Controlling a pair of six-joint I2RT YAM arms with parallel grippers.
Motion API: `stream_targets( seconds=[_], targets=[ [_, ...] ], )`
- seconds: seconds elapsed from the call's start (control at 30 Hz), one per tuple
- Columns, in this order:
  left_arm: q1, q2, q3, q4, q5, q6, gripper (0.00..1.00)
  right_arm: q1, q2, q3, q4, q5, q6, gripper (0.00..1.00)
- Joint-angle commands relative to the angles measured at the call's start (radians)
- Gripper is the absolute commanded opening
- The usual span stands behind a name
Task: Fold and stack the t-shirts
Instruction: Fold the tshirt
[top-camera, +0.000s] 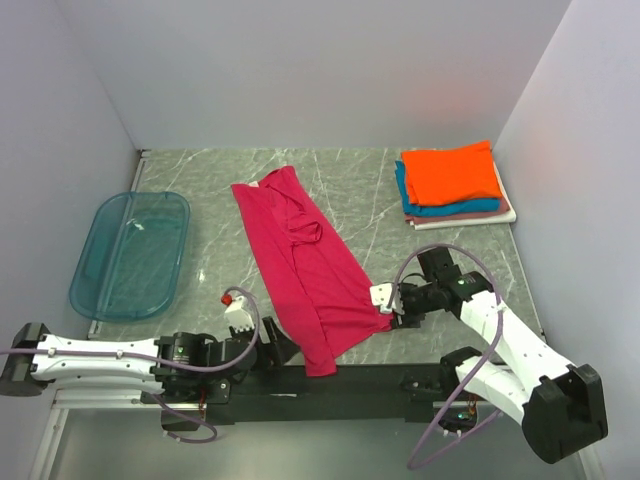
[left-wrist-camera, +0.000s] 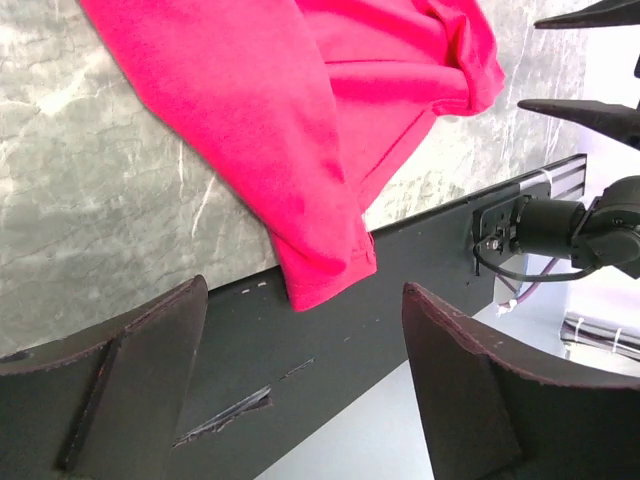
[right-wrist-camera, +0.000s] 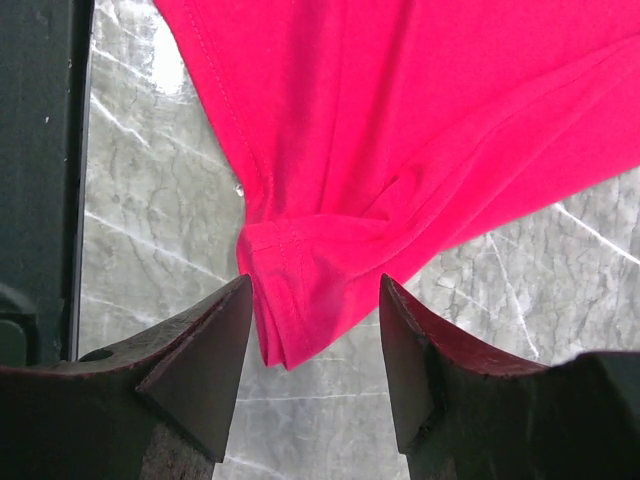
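Foremost in the left wrist view is the left gripper (left-wrist-camera: 305, 285): its jaws stand wide apart and hold nothing. They are aimed at the near hem of the magenta-red t-shirt (top-camera: 300, 265), whose corner overhangs the black rail (left-wrist-camera: 430, 250) at the near edge of the counter (top-camera: 350, 180). The shirt lies partly folded as a long strip. Its long axis runs diagonally from far-left to near-right, and its near end lies just right of the left jaws in the top view. At the strip's near right corner sits the right gripper (right-wrist-camera: 315, 285). Its jaws are apart too, with the cloth corner lying between them but not pinched. The folded stack (top-camera: 455, 185), orange on top, lies well apart at the far right of the counter. Judgement: the next fold probably runs across the long axis, so each arm must take the near corner on its own side. The right arm is the better placed, since the cloth lies inside its jaws.
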Motion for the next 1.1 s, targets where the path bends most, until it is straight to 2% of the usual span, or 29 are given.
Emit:
stream_targets(
  seconds=[0.0,0.07,0.1,0.13,0.23,0.3,0.33,0.5,0.73,1.07],
  targets=[
    [0.003,0.024,0.036,0.059,-0.027,0.002,0.83,-0.011,0.002,0.043,-0.048,-0.020,-0.014,0.60],
    [0.003,0.096,0.088,0.083,0.014,0.172,0.83,-0.017,0.014,0.046,-0.077,-0.012,-0.049,0.60],
    [0.001,0.198,0.156,0.089,0.029,0.241,0.83,-0.030,0.024,0.050,-0.085,-0.017,-0.058,0.60],
    [0.001,0.259,0.198,0.089,0.043,0.375,0.83,-0.040,0.028,0.053,-0.095,-0.023,-0.072,0.60],
    [-0.010,0.524,0.367,0.042,0.109,0.595,0.79,-0.094,0.056,0.078,-0.144,-0.060,-0.122,0.60],
    [-0.036,0.683,0.459,0.008,0.114,0.669,0.77,-0.122,0.074,0.090,-0.193,-0.078,-0.181,0.60],
    [-0.040,0.724,0.481,0.003,0.118,0.724,0.73,-0.140,0.092,0.098,-0.204,-0.080,-0.193,0.59],
    [-0.051,0.860,0.541,0.034,0.146,0.781,0.68,-0.163,0.107,0.080,-0.217,-0.080,-0.225,0.58],
    [-0.063,0.893,0.542,0.026,0.166,0.769,0.65,-0.171,0.134,0.064,-0.194,-0.069,-0.225,0.58],
    [-0.071,0.968,0.571,-0.009,0.135,0.777,0.65,-0.174,0.156,0.073,-0.194,-0.068,-0.232,0.57]
  ],
)
